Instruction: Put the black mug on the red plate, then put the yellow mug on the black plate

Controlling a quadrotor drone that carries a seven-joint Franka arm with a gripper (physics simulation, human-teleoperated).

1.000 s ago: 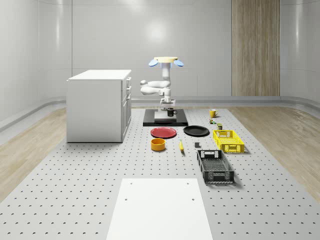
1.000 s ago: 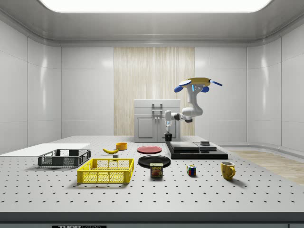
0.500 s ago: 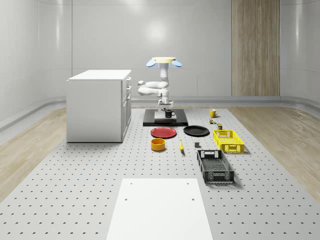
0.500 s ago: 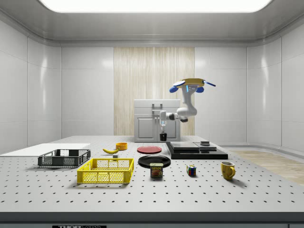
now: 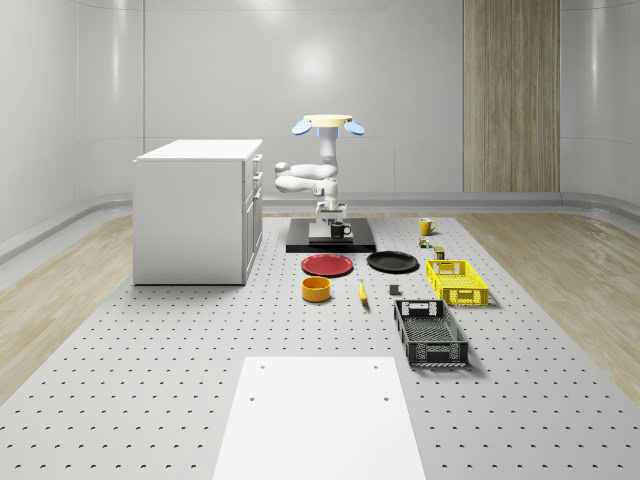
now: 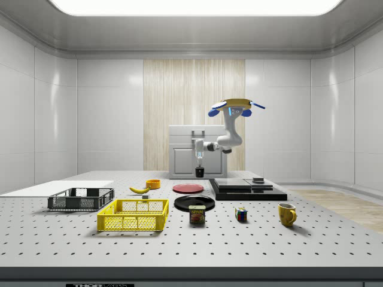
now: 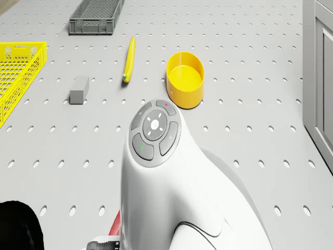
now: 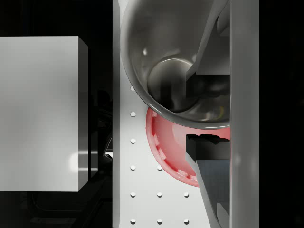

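Two fingers of the gripper [image 8: 209, 111] pinch the rim of the black mug [image 8: 175, 61], one finger [image 8: 211, 28] inside the bowl and one outside. In the wrist view we look straight into the mug: a glossy dark interior with a rounded bottom. From the side we see the mug [image 6: 199, 172] hanging in the air under the gripper [image 6: 199, 164], to the left of the black platform [image 6: 246, 189] and above the table [image 6: 251, 239], near the red plate [image 6: 188, 188] but not on it. In the whole-scene view its handle points to the right [image 5: 341, 229].

The red plate [image 8: 168, 145] lies below the mug in the wrist view, partly covered by the mug and the fingers. The drone [image 6: 234, 106] hovers above the platform's left edge in the side view, its arm [image 6: 224, 139] reaching left and down. In the drone view the arm's wrist [image 7: 156, 130] blocks the mug.

We count two mugs: the black one and the yellow mug [image 6: 286, 213], which stands on the table near the side view's right, well apart from both plates. There are two plates, the red one and the black plate [image 6: 194, 202] just beside it. We also count two crates, yellow [image 6: 134, 214] and dark grey [image 6: 81, 198], one yellow bowl [image 7: 184, 79], one banana [image 7: 128, 58], one can [image 6: 197, 214], one coloured cube [image 6: 240, 214], one small grey block [image 7: 79, 89] and one white cabinet [image 5: 195, 210].
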